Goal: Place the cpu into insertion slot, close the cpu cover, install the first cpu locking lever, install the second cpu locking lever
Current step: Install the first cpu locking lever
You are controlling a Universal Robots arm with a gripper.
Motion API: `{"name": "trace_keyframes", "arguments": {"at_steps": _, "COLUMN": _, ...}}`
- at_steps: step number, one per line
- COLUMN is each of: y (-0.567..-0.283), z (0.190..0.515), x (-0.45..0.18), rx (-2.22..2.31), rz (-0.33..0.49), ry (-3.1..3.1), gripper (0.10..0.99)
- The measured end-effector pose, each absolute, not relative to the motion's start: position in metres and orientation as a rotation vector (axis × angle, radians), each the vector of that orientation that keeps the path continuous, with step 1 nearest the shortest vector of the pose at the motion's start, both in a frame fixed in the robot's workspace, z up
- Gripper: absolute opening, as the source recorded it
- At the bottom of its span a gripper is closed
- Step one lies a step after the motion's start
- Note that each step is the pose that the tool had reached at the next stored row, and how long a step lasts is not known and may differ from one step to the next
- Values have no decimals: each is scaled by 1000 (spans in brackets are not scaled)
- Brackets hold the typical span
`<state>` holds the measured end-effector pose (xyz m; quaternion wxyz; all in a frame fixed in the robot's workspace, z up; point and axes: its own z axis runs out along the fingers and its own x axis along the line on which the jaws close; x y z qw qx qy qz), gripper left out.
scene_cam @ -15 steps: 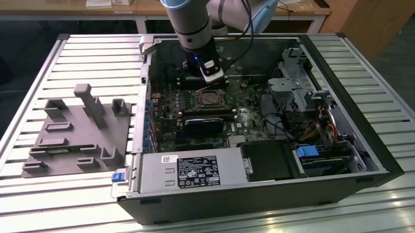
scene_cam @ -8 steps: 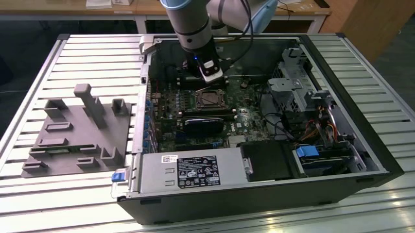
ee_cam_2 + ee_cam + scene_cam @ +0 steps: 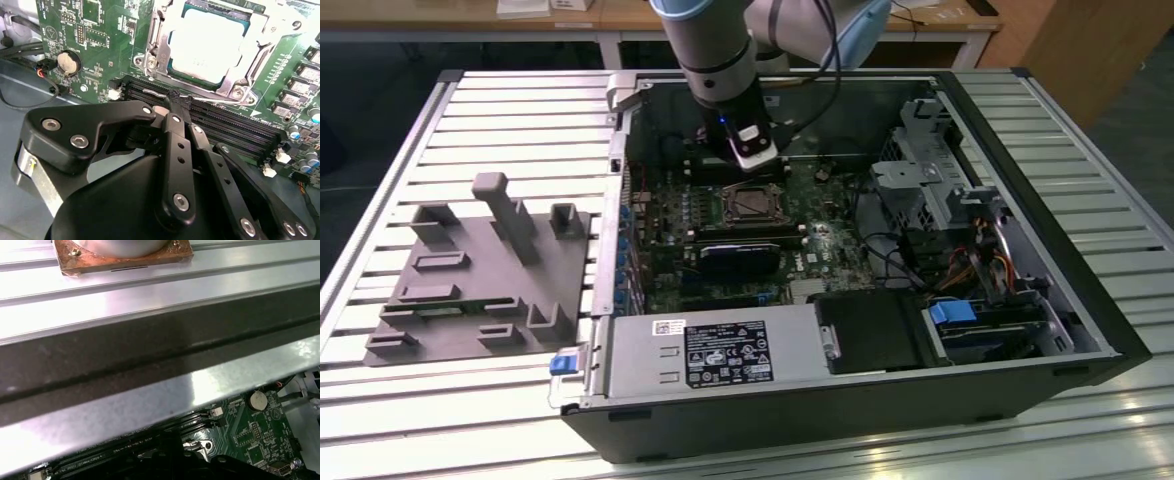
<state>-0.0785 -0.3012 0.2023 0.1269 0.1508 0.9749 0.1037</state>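
Observation:
The cpu [image 3: 207, 42], pale and silvery, lies in the insertion slot [image 3: 750, 203] on the green motherboard. The silvery cpu cover [image 3: 239, 75] is folded down around it, its window framing the chip. A thin metal locking lever [image 3: 150, 92] runs along the socket edge beside the memory slots. My gripper [image 3: 176, 102] is shut, and its black fingertips meet right at that lever rod. In the exterior view the gripper [image 3: 755, 160] hangs just behind the socket inside the open case.
Long black memory slots [image 3: 230, 125] lie under the fingers, and a coin battery [image 3: 66, 62] sits beside them. A black block [image 3: 734, 258], the power supply [image 3: 720, 350], a drive cage [image 3: 934, 180] and cables crowd the case. A grey fixture [image 3: 487, 270] stands on the slatted table.

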Motion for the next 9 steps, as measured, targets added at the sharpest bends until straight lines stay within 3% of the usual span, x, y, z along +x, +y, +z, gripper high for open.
{"name": "trace_keyframes", "arguments": {"at_steps": 9, "y": -300, "z": 199, "x": -78, "rx": 476, "rz": 277, "ry": 2828, "gripper": 106}}
